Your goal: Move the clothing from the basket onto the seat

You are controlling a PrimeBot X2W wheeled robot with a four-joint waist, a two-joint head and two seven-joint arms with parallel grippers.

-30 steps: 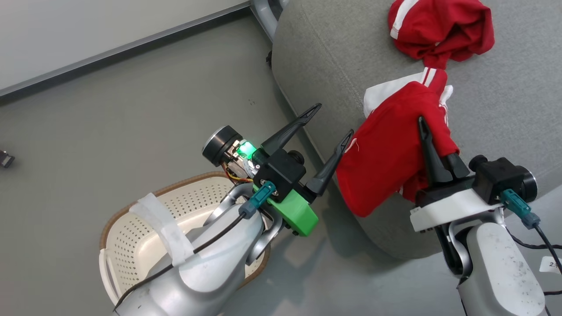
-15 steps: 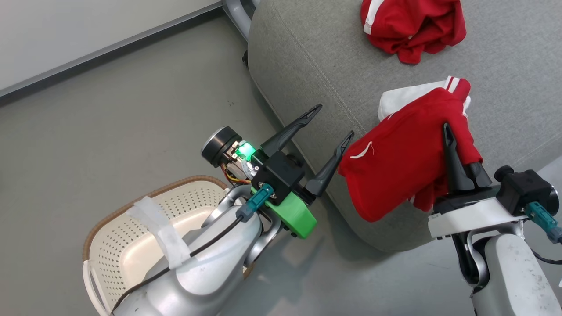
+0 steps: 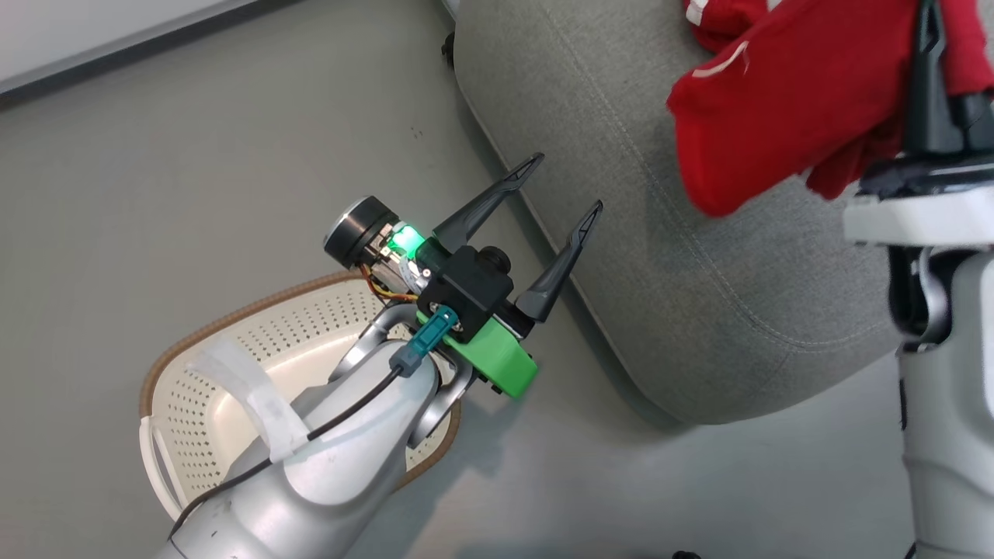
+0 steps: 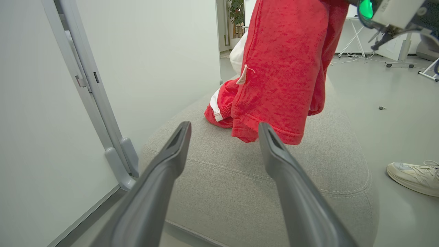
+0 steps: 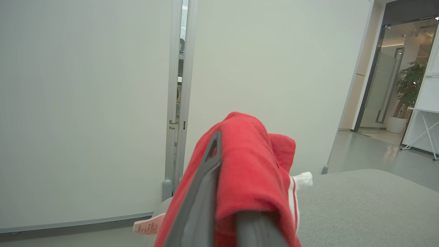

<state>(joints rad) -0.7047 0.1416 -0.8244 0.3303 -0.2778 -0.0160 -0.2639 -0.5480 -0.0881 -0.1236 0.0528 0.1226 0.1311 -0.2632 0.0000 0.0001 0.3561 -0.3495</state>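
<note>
The right hand is clamped on a bright red soft garment hanging over the large grey fabric seat, where a second red, white-striped garment lies. The left hand, jaws apart, hovers between the seat and the cream-white perforated plastic basket.
</note>
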